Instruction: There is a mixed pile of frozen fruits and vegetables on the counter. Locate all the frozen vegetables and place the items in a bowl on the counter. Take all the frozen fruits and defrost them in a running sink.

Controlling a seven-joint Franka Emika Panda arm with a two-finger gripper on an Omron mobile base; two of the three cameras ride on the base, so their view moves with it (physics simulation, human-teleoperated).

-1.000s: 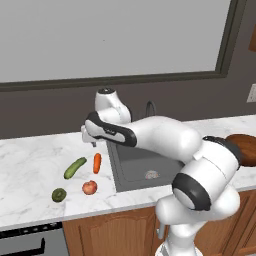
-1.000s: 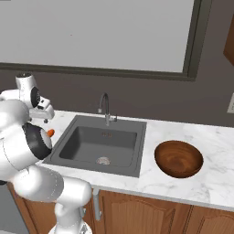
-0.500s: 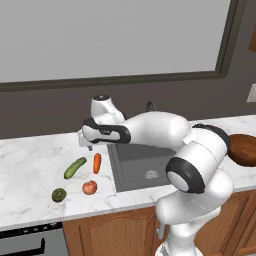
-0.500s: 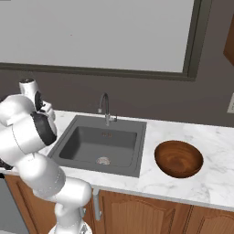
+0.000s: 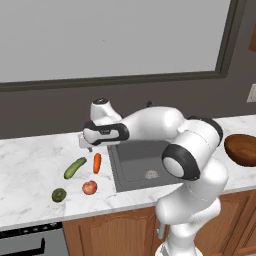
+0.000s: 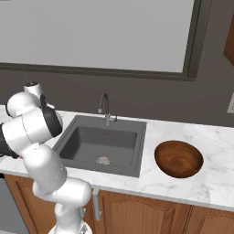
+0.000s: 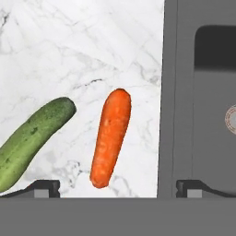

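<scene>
On the white marble counter [image 5: 30, 165], left of the sink [image 5: 142, 165], lies the pile: green cucumber [image 5: 75, 168], orange carrot [image 5: 97, 162], red apple [image 5: 89, 187] and a dark green round fruit [image 5: 59, 195]. My gripper [image 5: 85, 142] hangs open just above and behind the carrot and cucumber, holding nothing. In the hand view the carrot [image 7: 111, 137] lies between the two fingertips [image 7: 44, 188], the gripper [image 7: 117, 190] over its near end, with the cucumber [image 7: 32, 140] to the left. The brown bowl [image 6: 178, 158] stands right of the sink [image 6: 103, 144].
A curved grey faucet [image 6: 106, 107] rises behind the basin, and a round drain [image 7: 230, 119] shows in its floor. The sink rim [image 7: 175, 92] runs close beside the carrot. A dark wall and a window frame stand behind the counter.
The arm has folded in and the hand has sunk a little toward the carrot and cucumber. The jaws stay open. The pile has not moved.
</scene>
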